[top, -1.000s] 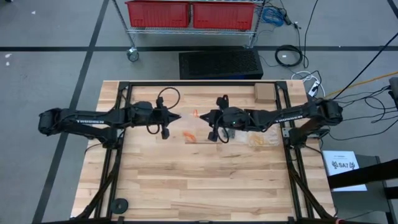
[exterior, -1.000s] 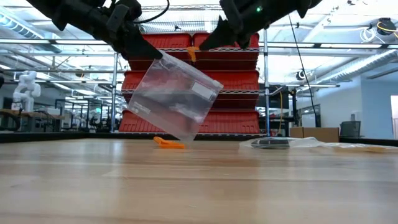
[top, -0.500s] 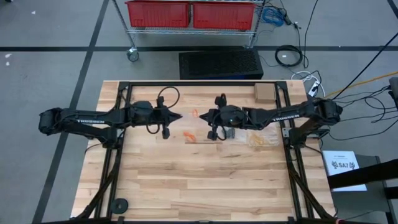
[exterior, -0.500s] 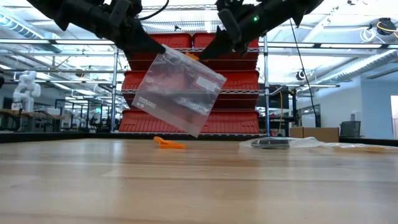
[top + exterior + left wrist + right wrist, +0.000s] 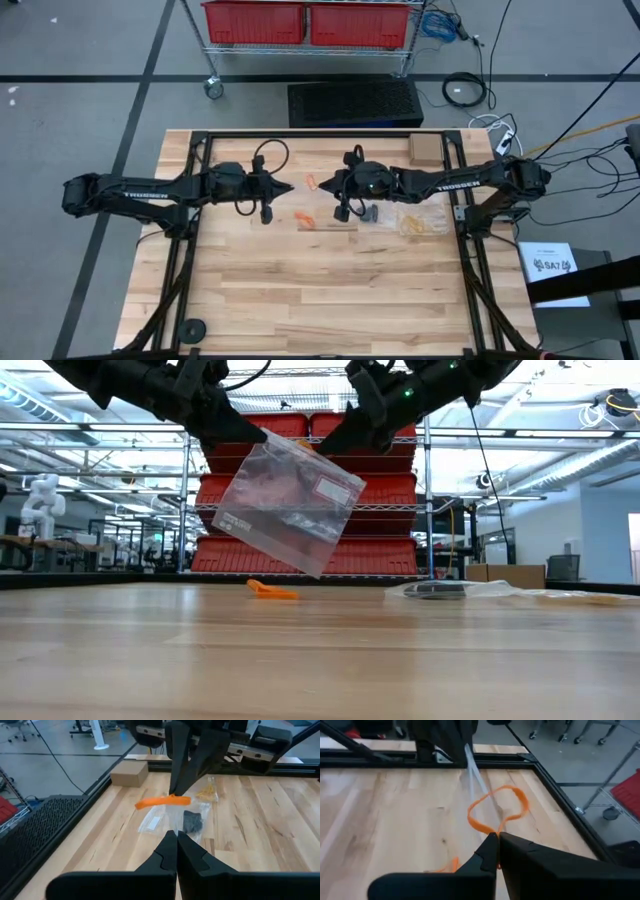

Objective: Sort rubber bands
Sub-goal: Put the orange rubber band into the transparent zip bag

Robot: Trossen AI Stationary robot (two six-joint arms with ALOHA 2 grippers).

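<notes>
Bag [image 5: 290, 505] held aloft centre frame, left gripper [image 5: 250, 438] clamped on corner; right gripper [image 5: 322, 448] pinched on orange band [image 5: 497, 812]; band drop judged possible if mouth stays open

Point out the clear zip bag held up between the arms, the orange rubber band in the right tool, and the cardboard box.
clear zip bag [image 5: 285, 510], low view, middle of its face.
orange rubber band [image 5: 496, 811], right wrist view, loop's near strand.
cardboard box [image 5: 128, 772], left wrist view, top face.
</notes>
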